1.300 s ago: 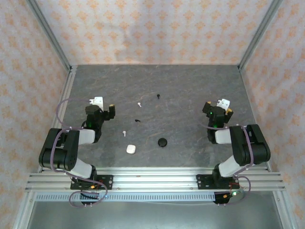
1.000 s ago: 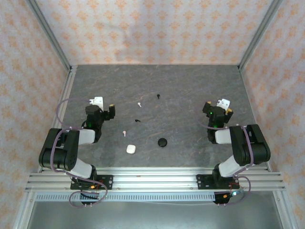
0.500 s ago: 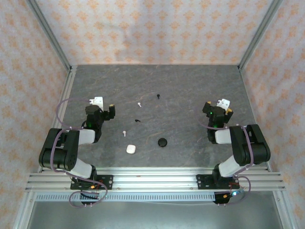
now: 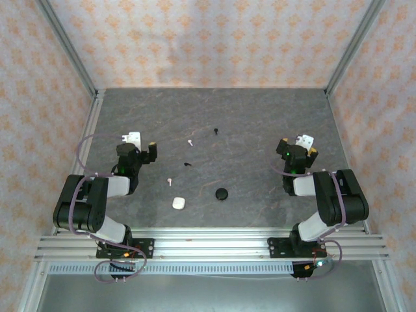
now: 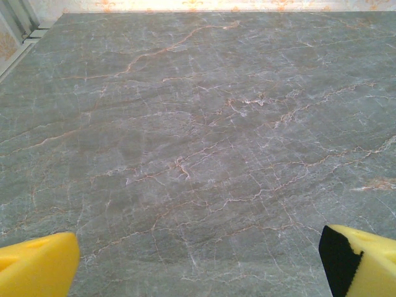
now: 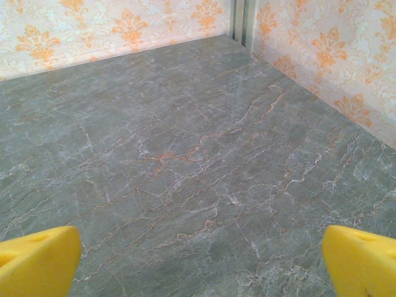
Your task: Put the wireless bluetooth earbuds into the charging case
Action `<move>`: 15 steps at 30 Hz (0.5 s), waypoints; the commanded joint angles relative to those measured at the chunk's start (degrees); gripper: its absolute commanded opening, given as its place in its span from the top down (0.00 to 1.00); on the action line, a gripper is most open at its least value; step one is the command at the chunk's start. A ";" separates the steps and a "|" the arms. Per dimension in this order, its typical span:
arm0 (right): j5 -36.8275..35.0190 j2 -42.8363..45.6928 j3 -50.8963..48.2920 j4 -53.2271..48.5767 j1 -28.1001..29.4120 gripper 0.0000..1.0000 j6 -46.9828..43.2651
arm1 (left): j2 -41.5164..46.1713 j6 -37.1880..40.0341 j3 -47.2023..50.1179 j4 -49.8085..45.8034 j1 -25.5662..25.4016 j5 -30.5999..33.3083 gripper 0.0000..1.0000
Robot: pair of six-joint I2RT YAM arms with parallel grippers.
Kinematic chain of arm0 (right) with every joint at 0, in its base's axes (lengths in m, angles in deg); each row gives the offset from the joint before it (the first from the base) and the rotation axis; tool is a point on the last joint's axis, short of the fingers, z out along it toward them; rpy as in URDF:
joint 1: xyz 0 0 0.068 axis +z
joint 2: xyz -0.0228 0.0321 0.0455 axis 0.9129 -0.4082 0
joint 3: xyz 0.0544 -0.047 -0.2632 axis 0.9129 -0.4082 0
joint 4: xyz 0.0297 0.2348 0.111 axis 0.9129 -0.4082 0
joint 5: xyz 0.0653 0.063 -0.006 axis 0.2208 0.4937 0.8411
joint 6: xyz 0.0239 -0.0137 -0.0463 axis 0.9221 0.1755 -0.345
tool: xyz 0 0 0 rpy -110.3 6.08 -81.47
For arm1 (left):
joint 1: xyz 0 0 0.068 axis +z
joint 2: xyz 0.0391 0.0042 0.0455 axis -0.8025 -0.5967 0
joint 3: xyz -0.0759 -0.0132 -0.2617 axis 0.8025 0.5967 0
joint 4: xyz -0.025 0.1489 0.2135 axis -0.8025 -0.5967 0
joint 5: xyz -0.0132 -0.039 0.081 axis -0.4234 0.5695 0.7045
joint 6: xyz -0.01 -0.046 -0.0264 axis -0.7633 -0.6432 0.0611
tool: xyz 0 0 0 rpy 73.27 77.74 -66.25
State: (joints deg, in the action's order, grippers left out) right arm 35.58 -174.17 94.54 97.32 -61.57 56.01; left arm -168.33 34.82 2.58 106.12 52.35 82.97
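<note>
Four tiny earbuds lie on the grey marble table (image 4: 260, 117) left of centre: a white one (image 4: 190, 141), a black one (image 4: 215, 131), another black one (image 4: 187, 164) and a second white one (image 4: 169, 182). A white charging case (image 4: 179, 203) and a round black case (image 4: 222, 194) sit nearer the front edge. My left gripper (image 4: 143, 144) rests low at the left, open and holding nothing, its yellow fingertips (image 5: 37, 266) wide apart over bare stone. My right gripper (image 4: 296, 144) rests at the right, also open and holding nothing, with its fingertips (image 6: 362, 260) far apart.
Patterned walls with aluminium posts (image 4: 68, 55) enclose the table on three sides. A rail (image 4: 208, 247) carrying both arm bases runs along the near edge. In the right wrist view the wall corner (image 6: 241, 21) stands close ahead.
</note>
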 commanded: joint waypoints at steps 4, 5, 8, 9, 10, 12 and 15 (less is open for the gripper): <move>0.16 -0.21 0.15 0.36 -0.38 0.01 0.00 | 0.21 -0.42 -1.01 -0.40 0.09 1.63 0.00; 0.13 -0.28 0.15 0.30 -0.43 0.01 -0.05 | 0.24 -0.58 -1.09 -0.61 0.14 1.93 0.00; -0.05 -0.10 -0.31 0.95 -0.34 0.01 -0.12 | 1.38 -1.34 -2.54 -3.88 0.06 3.76 0.00; -0.23 -0.07 -0.73 1.72 -0.30 0.01 -0.05 | 2.14 -1.54 -3.48 -6.26 0.11 4.29 0.00; -0.50 0.07 -1.41 2.96 -0.30 0.01 -0.02 | 3.01 -1.71 -5.36 -10.46 0.07 5.06 0.00; -0.80 0.46 -2.68 5.02 -0.25 0.01 0.11 | 4.58 -1.94 -10.28 -21.08 0.11 6.73 0.00; 0.61 3.52 -3.06 3.27 -0.21 0.01 -0.45 | 5.59 -3.51 -17.93 -37.72 0.15 10.19 0.00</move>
State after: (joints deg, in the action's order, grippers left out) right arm 35.60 -173.71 92.25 99.42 -61.57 55.99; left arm -165.29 33.23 -9.49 85.07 52.35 88.00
